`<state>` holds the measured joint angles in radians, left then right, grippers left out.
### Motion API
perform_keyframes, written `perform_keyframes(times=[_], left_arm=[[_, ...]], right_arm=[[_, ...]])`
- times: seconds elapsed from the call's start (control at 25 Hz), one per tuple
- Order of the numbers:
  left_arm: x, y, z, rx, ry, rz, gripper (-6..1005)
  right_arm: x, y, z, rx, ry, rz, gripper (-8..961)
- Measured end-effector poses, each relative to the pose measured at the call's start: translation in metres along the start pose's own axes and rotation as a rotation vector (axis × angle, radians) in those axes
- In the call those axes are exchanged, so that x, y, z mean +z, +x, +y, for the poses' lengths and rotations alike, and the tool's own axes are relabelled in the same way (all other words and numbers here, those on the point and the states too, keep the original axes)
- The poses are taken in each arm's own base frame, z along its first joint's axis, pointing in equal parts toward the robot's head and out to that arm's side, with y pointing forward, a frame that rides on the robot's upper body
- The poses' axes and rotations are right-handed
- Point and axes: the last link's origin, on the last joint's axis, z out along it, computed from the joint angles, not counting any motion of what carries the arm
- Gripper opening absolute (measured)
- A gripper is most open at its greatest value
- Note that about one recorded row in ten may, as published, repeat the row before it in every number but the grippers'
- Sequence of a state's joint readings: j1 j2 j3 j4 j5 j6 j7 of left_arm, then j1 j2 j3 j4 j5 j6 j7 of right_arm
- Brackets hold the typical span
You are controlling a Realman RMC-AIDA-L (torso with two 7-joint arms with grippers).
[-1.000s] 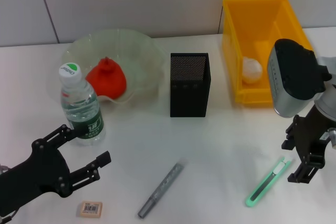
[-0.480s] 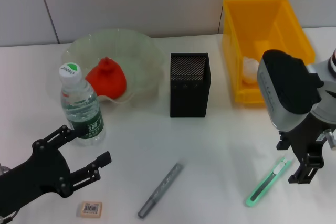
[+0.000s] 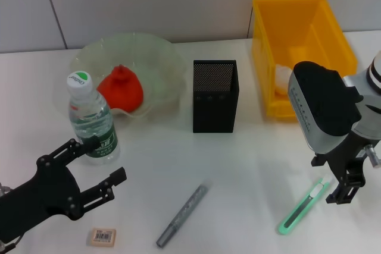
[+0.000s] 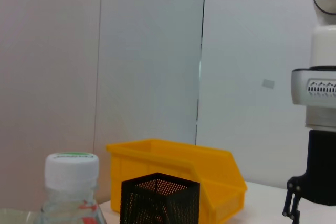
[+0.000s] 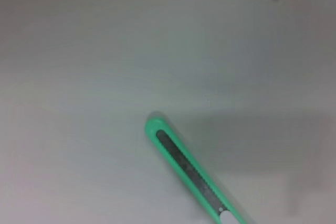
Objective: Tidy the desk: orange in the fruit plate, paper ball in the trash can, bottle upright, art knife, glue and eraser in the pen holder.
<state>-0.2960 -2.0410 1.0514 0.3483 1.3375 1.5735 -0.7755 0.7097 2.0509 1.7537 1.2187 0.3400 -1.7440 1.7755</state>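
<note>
White desk point(image 3: 250, 165) spreads below me. Since a second ago my right claw point(image 3: 344, 190) has drifted inward above the slim flat mint-green utility knife point(image 3: 304, 206), fingers apart. It lies flat, long axis diagonal, one end pointing toward the big yellow rectangular plastic bin point(image 3: 297, 52). My left claw point(image 3: 89, 171) gapes beside the clear plastic water bottle point(image 3: 91, 121).

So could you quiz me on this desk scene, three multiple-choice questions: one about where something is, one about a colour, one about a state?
1. Where is the orange?
A. in the fruit plate
B. in the trash can
C. beside the eraser

2. What colour is the art knife?
A. black
B. mint green
C. red

3. How is the bottle?
A. lying on its side
B. upside down
C. standing upright

Answers:
1. A: the orange sits inside the wavy glass bowl.
2. B: the right wrist view shows its green body close up.
3. C: its white cap points up.
</note>
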Motion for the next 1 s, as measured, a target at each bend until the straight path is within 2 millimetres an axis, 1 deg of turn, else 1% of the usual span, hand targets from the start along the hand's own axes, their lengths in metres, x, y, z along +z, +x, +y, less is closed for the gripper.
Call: perform_keyframes(times=[0.4, 1.0], left_arm=[[0.001, 0.001, -0.001, 0.0, 0.002, 0.003, 809], [0.0, 0.001, -0.003, 0.005, 0.011, -0.001, 809]], right_arm=[[0.008, -0.002, 0.001, -0.022, -0.014, 0.015, 753], [0.012, -0.005, -0.001, -0.01, -0.009, 0.017, 654]])
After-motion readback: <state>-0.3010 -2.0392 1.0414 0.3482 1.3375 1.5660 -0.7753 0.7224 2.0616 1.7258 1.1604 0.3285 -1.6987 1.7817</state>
